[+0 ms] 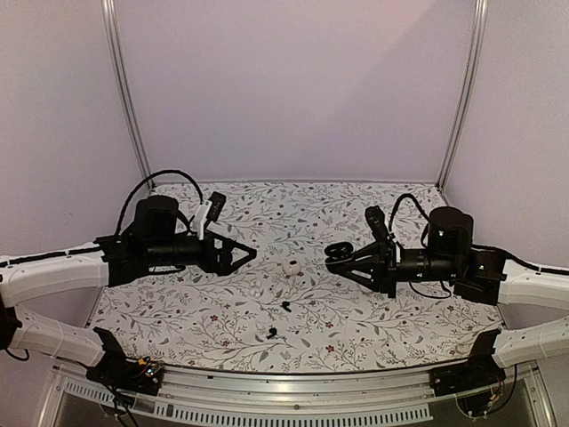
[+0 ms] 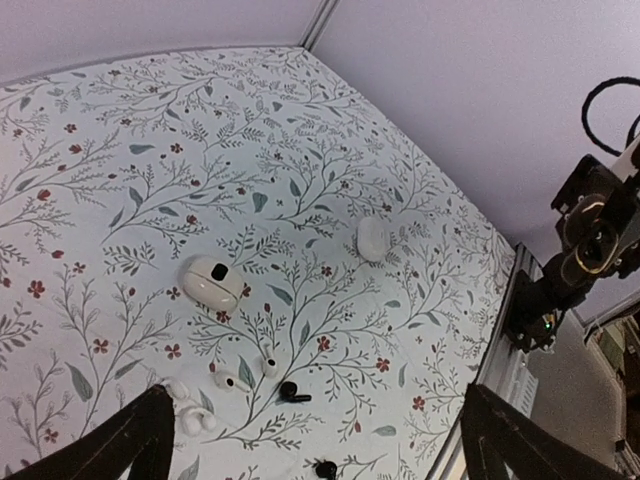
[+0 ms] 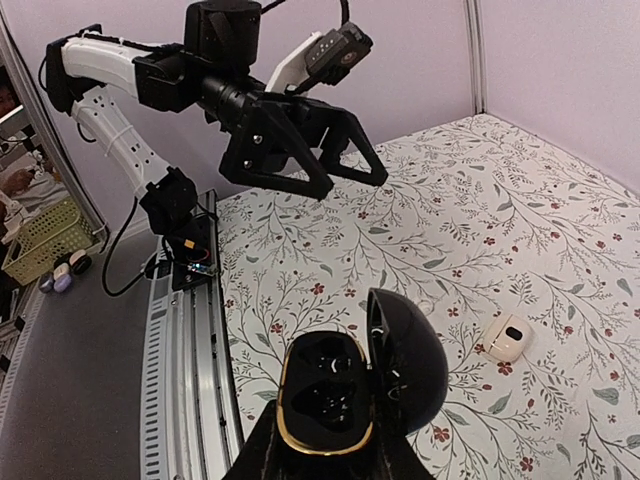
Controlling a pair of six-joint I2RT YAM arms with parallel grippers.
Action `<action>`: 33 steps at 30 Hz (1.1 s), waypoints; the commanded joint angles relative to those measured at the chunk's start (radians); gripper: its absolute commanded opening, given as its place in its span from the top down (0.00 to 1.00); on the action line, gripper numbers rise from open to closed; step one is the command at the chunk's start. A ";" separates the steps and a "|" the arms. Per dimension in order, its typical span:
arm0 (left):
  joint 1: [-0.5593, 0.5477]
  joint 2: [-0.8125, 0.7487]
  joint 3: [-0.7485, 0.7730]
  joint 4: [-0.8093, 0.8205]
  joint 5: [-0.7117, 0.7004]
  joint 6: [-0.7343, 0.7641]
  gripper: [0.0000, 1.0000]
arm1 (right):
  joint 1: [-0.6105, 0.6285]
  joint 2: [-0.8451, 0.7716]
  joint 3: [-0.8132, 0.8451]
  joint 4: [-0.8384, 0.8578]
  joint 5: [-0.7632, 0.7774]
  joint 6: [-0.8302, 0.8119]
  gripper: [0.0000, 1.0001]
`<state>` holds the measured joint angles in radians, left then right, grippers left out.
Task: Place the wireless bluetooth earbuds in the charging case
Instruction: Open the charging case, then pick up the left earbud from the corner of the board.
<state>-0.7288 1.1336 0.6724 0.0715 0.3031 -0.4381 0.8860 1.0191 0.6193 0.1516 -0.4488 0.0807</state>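
Left pincer [image 3: 355, 186] spread wide, empty, above the tabletop [image 2: 150, 130]; right pincer [image 3: 330, 440] clamped on the open black charging case [image 3: 325, 400]; black earbud [image 2: 292, 392], lower centre of left-wrist view, is best taken by its stem.

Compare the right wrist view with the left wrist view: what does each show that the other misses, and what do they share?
Only the right wrist view: the inside of the open black charging case, gripped by the right pincer, and the whole left arm, its left pincer spread wide. Only the left wrist view: loose black earbuds lying on the floral table. Both: the white charging case and loose white earbuds on that table.
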 commanded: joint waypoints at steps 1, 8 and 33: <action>-0.059 0.052 0.042 -0.192 0.058 0.078 0.00 | -0.016 -0.045 -0.033 -0.007 0.031 0.023 1.00; -0.182 0.245 0.183 -0.486 -0.012 0.090 0.02 | -0.024 -0.049 -0.045 -0.031 0.034 0.012 1.00; -0.229 0.714 0.530 -0.553 -0.110 0.020 0.65 | -0.041 -0.139 -0.118 -0.030 0.039 0.019 1.00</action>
<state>-0.9447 1.8061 1.1591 -0.4816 0.2157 -0.4053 0.8539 0.8909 0.5087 0.1123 -0.4122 0.0933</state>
